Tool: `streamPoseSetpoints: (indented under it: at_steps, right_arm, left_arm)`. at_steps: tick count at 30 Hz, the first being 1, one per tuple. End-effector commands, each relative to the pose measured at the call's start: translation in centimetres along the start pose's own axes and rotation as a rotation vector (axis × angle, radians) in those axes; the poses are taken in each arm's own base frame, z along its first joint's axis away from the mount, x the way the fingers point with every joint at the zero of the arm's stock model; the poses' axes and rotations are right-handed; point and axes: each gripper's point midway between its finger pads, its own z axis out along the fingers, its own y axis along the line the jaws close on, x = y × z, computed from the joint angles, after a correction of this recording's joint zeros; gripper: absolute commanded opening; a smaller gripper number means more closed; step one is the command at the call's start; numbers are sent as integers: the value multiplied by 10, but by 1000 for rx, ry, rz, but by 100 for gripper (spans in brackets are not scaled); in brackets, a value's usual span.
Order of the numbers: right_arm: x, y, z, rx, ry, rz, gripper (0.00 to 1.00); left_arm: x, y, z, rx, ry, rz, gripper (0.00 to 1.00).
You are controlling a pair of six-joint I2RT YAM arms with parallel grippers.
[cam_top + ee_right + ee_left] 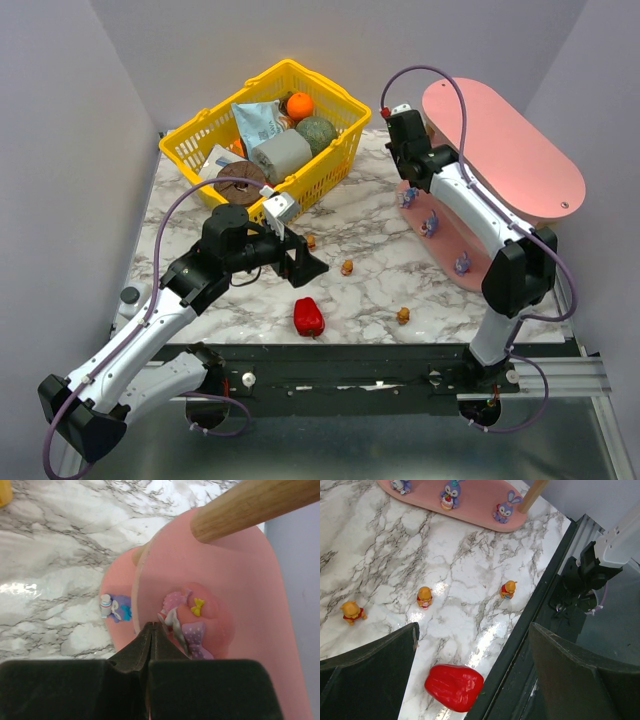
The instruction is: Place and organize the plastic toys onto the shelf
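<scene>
Setting a toy on the shelf's middle board is judged to be the step in hand. The left pincer [473, 627] is held above the marble with its jaws wide apart and nothing between them. The right pincer [152, 627] is seen pressed fully closed, with nothing visibly gripped, at the edge of the middle board of the shelf [240, 580]. A pink-and-purple toy [182, 622] lies on that board just beside the fingertips.

Three toys are left on the counter, well apart: the first orange toy [352, 611], the middle orange toy [424, 596] and the edge orange toy [508, 589]. Three purple toys [449, 494] are lined up on the bottom board.

To pick up the orange toys well, one toy should be centred between the open jaws before any descent. The middle one looks closest in line. The jaws should be lowered straight down, one on each side of the body, and closed gently, since so small a piece is likely to tip or skid. The red pepper [454, 686] should be kept clear of. Orange pieces are best grouped on one board.

No brand or writing can be read. Print on the packet [255, 122] in the yellow basket [200, 135] is too small to tell.
</scene>
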Motion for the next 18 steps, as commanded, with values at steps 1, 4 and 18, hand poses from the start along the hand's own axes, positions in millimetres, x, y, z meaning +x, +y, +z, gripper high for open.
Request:
streamPoseSetpoints:
  at_steps: [1, 4, 18]
  right_arm:
    - [-10, 12, -14, -119, -55, 40, 9]
    - [-14, 19, -28, -196, -78, 53, 13]
    - [60, 139, -126, -666, -34, -52, 60]
  left_arm:
    - [2, 0, -2, 5, 3, -2, 99]
    - [3, 0, -1, 7, 3, -4, 99]
    - [-13, 12, -10, -87, -89, 16, 99]
